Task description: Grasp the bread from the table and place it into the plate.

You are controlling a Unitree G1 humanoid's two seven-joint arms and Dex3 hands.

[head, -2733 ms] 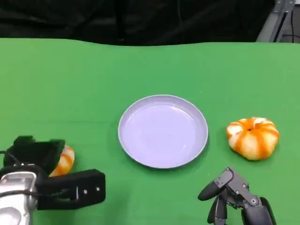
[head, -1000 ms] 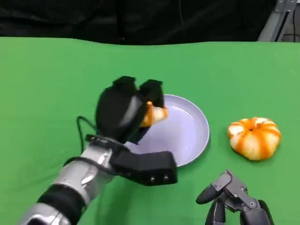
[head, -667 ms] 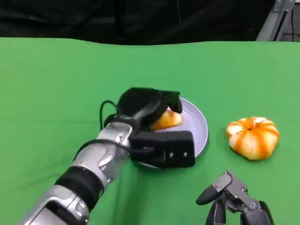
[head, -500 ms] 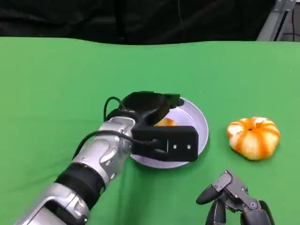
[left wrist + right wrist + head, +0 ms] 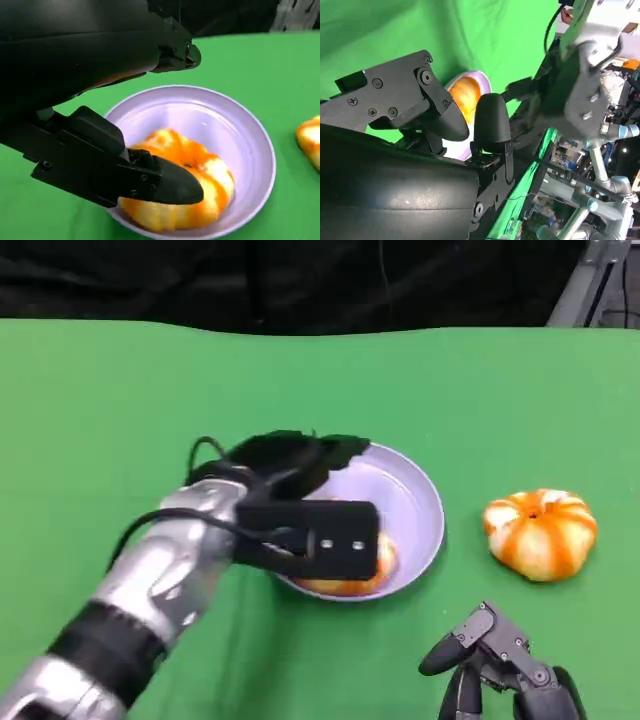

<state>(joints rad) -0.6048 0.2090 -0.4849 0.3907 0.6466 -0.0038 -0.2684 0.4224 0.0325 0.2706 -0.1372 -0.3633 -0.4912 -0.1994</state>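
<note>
An orange-and-white striped bread (image 5: 384, 560) lies in the lilac plate (image 5: 426, 506), against its near rim. My left hand (image 5: 292, 492) hovers over the plate's left half with fingers spread and nothing between them. In the left wrist view the bread (image 5: 205, 172) rests on the plate (image 5: 245, 125); the left hand (image 5: 90, 75) has its thumb just in front of the bread and its fingers well above it. My right hand (image 5: 505, 665) rests at the table's near right edge, holding nothing. The right wrist view shows the right hand (image 5: 420, 145) and, beyond it, the bread (image 5: 465, 92).
A second striped bread (image 5: 540, 533) sits on the green table right of the plate, its edge also in the left wrist view (image 5: 310, 145). My silver left forearm (image 5: 150, 590) crosses the near left of the table. A dark backdrop runs behind the far edge.
My left hand carried the bread from the table's near left to the plate, lowered it, and let go. The bread now lies in the plate. The right hand has not moved.
</note>
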